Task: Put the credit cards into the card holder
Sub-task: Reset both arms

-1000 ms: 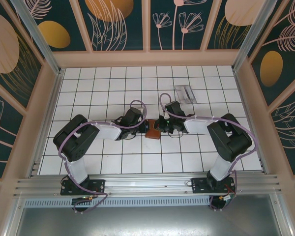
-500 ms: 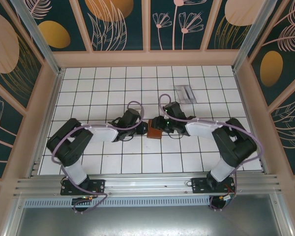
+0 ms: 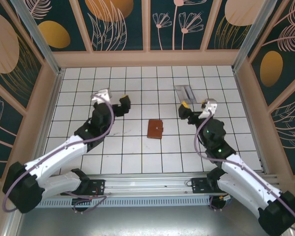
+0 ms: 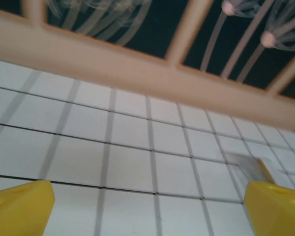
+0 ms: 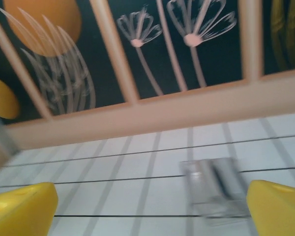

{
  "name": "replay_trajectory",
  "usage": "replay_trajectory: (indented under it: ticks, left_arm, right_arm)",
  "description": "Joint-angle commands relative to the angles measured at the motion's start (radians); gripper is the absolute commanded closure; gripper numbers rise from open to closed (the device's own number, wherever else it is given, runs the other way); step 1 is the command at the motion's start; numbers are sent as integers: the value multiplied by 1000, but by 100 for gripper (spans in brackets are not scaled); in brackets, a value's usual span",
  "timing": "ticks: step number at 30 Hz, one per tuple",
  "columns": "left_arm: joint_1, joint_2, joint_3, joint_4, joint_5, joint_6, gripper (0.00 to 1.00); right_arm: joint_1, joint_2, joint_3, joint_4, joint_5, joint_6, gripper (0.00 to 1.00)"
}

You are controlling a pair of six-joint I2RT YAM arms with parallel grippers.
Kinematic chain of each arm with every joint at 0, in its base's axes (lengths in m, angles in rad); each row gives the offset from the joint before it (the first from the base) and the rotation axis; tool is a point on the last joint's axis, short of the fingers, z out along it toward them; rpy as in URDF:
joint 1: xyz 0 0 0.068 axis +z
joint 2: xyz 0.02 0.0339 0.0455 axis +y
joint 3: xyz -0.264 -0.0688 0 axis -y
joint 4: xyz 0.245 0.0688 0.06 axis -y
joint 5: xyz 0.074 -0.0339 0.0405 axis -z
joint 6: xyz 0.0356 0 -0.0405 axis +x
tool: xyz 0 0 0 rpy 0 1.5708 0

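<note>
The card holder (image 3: 154,129) lies shut and flat on the tiled desk (image 3: 137,162), cover up, near the middle, between the two arms and well apart from both. The left fingers (image 4: 19,209) are spread wide with nothing between them, and they point over bare tiles toward the back wall. The right fingers (image 5: 22,206) are spread just as wide and are also empty. They face the clear tray (image 3: 182,90), which sits near them toward the far right of the desk.

We judge that the filling step is over, or paused between cards: nothing is pinched, and the holder is closed and not held open. The tray looks blurred in the right wrist view, and we cannot tell whether any credit cards lie in it.

If one does, we think the next move falls to the right arm, which is nearest. It would have to come down over the tray and pinch a thin, flat card by its edges, which needs a careful approach. The left fingers would then have to reopen and steady the holder. If none is left, we only need to bring both arms to rest.
</note>
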Motion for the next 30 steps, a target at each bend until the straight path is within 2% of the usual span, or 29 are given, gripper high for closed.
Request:
replay_trajectory:
  ticks: [1,2,4,6,8,11,14,18,21,23,24,26,30]
  left_arm:
    - [15,-74,-238,308,-218,361,1]
    - [37,-92,-306,413,-184,465,1]
    - [109,-90,-389,531,-101,553,1]
    - [182,-35,-434,625,-48,564,1]
    - [248,52,-457,724,-19,583,1]
    - [342,153,-479,861,110,566,1]
    - [409,240,-475,908,171,543,1]
    - [484,302,-510,1067,256,584,1]
    - [590,376,-534,1175,326,481,1]
    - [635,449,-562,1307,381,446,1]
    - [637,479,-553,1326,390,448,1]
    - [643,441,-482,1127,369,434,1]
    - [661,461,-444,1078,337,400,1]
  right_arm:
    - [-66,-53,-134,177,53,-343,1]
    - [-108,-64,-163,201,46,-361,1]
    - [-211,-58,-194,211,-1,-336,1]
    - [-345,-26,-223,245,-86,-248,1]
    - [-502,42,-276,362,-237,-141,1]
    - [-629,223,-317,546,-354,-40,1]
    - [-647,423,-308,692,-377,-51,1]
    - [-658,602,-257,837,-401,-32,1]
    - [-654,779,-206,924,-422,-24,1]
    - [-595,869,-183,986,-371,-82,1]
    - [-570,840,-157,874,-331,-95,1]
    - [-565,851,-129,838,-300,-86,1]
    - [-570,848,-129,836,-307,-85,1]
